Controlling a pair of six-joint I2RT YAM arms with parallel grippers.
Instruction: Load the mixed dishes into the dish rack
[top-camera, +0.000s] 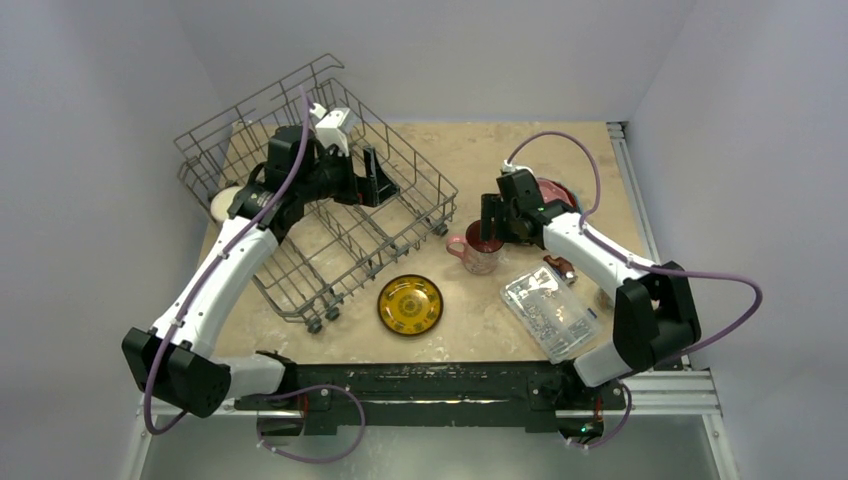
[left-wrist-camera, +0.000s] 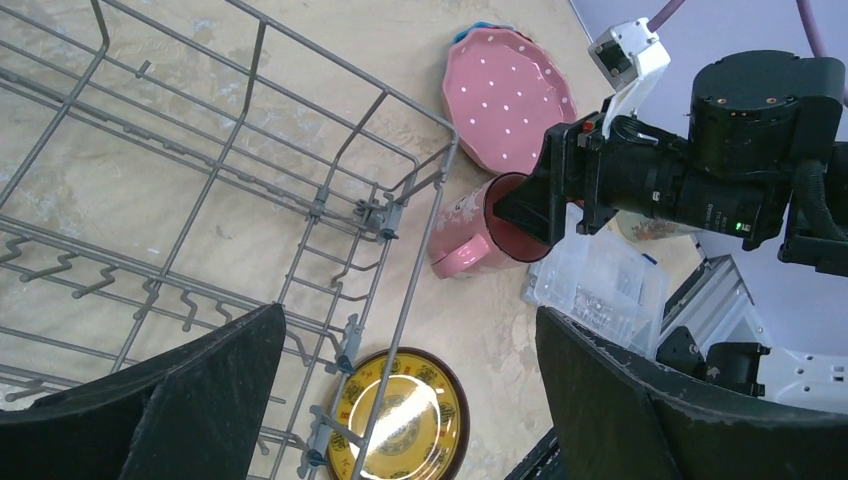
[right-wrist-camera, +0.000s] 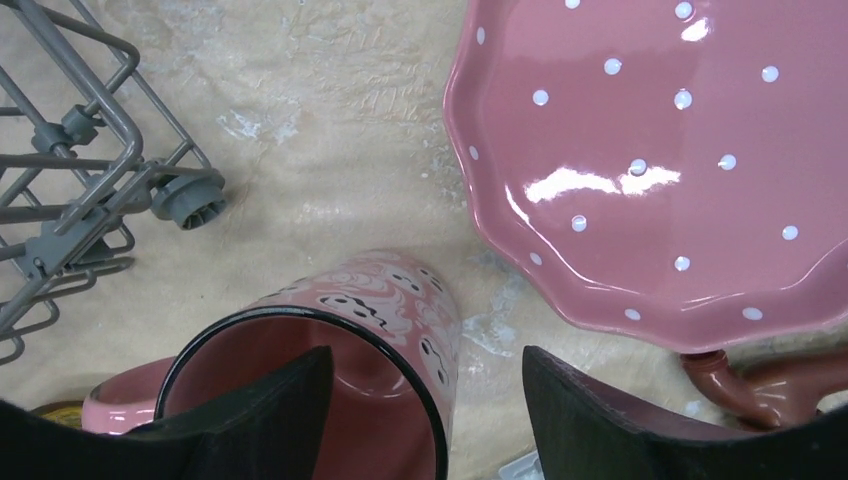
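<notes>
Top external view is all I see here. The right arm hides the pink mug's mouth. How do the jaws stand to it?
Observer: The jaws stand open astride the wall of the pink mug: one finger inside the mouth, the other outside.
Operator: What lies under the wrist, behind it?
Observer: A pink dotted plate, lying apart from the mug.
Operator: Only one plate?
Observer: A blue rim shows at its edge, seemingly beneath.

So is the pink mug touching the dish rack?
Apart. The right wrist view shows bare table between the pink mug and the dish rack corner.
</notes>
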